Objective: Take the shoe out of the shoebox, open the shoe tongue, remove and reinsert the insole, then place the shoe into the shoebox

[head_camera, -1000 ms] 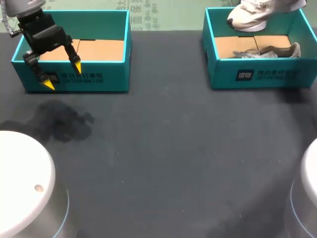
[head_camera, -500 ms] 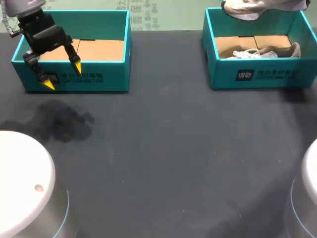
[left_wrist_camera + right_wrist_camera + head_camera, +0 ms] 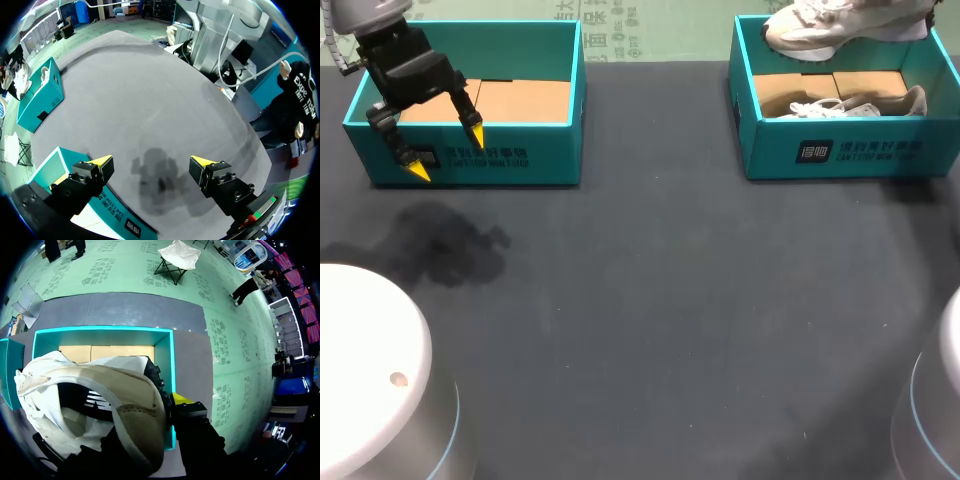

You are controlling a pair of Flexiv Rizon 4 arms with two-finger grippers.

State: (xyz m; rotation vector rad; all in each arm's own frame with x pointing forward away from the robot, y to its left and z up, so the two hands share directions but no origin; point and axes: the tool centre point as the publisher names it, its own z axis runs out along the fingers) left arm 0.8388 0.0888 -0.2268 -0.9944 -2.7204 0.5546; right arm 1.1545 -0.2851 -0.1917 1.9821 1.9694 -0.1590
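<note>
Two teal shoeboxes stand well apart on the dark grey tabletop. The left teal cardboard shoebox shows a brown cardboard floor. The left claw hangs over its near-left corner, with its two yellow-tipped fingers spread wide apart. In the left wrist view the left arm's dark blotchy shadow lies on the tabletop ahead, between those fingers.

The right teal cardboard shoebox holds one grey-white shoe lying on its brown floor. A second shoe — the white-and-beige lace-up shoe — hangs in the air above this box's far wall, clamped in the right claw. One yellow tip shows just beside its dark sole; the other finger is hidden by the shoe.
</note>
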